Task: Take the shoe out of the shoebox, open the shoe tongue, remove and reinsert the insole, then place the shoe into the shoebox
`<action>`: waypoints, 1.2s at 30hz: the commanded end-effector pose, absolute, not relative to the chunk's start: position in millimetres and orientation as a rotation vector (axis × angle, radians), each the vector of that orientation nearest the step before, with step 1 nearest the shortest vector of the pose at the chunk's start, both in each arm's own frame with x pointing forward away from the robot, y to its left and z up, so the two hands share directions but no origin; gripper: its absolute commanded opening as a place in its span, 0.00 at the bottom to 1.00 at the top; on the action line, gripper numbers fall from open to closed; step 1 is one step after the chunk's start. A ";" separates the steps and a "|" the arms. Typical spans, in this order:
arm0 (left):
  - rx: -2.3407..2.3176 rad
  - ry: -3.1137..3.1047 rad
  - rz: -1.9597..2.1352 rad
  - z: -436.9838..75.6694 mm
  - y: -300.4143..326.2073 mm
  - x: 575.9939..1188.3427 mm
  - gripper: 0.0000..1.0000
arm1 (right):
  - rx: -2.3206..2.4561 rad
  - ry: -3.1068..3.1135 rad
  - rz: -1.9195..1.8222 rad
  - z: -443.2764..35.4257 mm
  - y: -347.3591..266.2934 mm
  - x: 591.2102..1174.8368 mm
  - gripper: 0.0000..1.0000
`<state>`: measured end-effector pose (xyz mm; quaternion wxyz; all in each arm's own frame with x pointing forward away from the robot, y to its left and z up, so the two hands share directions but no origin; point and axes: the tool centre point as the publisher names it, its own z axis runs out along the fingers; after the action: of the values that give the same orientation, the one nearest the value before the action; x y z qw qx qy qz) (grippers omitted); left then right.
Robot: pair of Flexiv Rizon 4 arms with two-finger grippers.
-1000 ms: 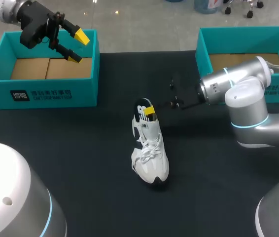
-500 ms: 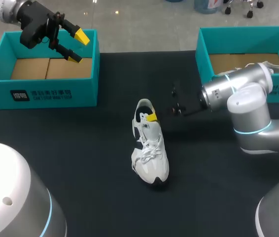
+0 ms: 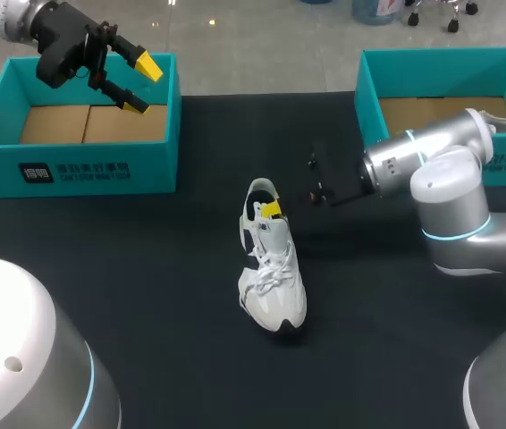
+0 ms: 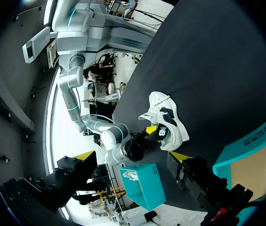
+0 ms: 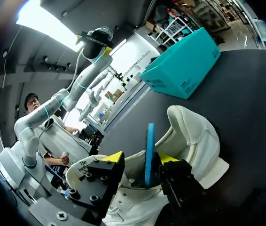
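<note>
A white sneaker [image 3: 271, 268] lies on its sole in the middle of the black table [image 3: 146, 268], toe towards the front edge. My right gripper [image 3: 271, 207] is at its heel opening. In the right wrist view the right gripper [image 5: 140, 158] is open, its fingers on either side of a blue insole [image 5: 149, 146] that stands on edge inside the sneaker [image 5: 189, 136], close to one finger. My left gripper [image 3: 137, 85] hangs open and empty above the left shoebox [image 3: 74, 170]. From the left wrist view the sneaker [image 4: 168, 125] lies far ahead of the left gripper [image 4: 133, 157].
A second teal shoebox [image 3: 450, 71] stands at the back right, behind my right arm [image 3: 441, 179], with something white at its right end. Both boxes have cardboard floors. Dark tabletop surrounds the sneaker on all sides.
The right gripper's fingers have opened around the insole. The insole, raised at the heel a second ago, now sits lower in the shoe. The left arm has not moved.
</note>
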<state>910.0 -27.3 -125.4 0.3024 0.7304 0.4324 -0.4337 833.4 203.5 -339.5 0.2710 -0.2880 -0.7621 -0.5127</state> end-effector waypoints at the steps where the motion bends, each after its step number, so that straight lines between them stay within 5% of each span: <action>1: 1.939 1.147 -1.148 -125.1 -26.8 909.8 1.00 | -0.764 -2.063 -1.376 -338.1 209.4 840.3 0.49; 6: 1.939 1.147 -1.148 -125.1 -26.8 909.8 1.00 | -0.757 -2.066 -1.380 -337.9 212.8 842.1 0.35; 8: 1.939 1.147 -1.148 -125.1 -26.8 909.8 1.00 | -0.756 -2.066 -1.381 -338.5 214.1 842.5 0.19; 9: 1.939 1.147 -1.148 -125.1 -26.8 909.8 1.00 | -0.754 -2.067 -1.382 -339.0 215.0 842.4 0.02; 10: 1.939 1.147 -1.148 -125.1 -26.8 909.8 1.00 | -0.751 -2.066 -1.379 -339.8 216.0 841.7 0.00; 27: 1.939 1.147 -1.148 -125.1 -26.8 909.8 1.00 | -0.774 -2.059 -1.320 -347.6 210.6 824.7 0.01; 28: 1.939 1.147 -1.148 -125.1 -26.8 909.8 1.00 | -0.772 -2.060 -1.321 -346.6 211.0 825.0 0.32; 30: 1.939 1.147 -1.148 -125.1 -26.8 909.8 1.00 | -0.771 -2.063 -1.323 -345.4 211.1 826.0 0.49; 32: 1.939 1.147 -1.148 -125.1 -26.8 909.8 1.00 | -0.769 -2.068 -1.326 -343.3 211.5 826.8 0.90; 33: 1.939 1.147 -1.148 -125.1 -26.8 909.8 1.00 | -0.765 -2.073 -1.328 -342.0 211.8 827.3 0.98; 36: 1.939 1.147 -1.148 -125.1 -26.8 909.8 1.00 | -0.757 -2.085 -1.329 -337.2 213.1 827.8 1.00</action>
<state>910.0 -27.2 -125.4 0.3024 0.7304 0.4324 -0.4337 828.0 212.4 -340.5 0.2771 -0.2808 -0.7724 -0.4977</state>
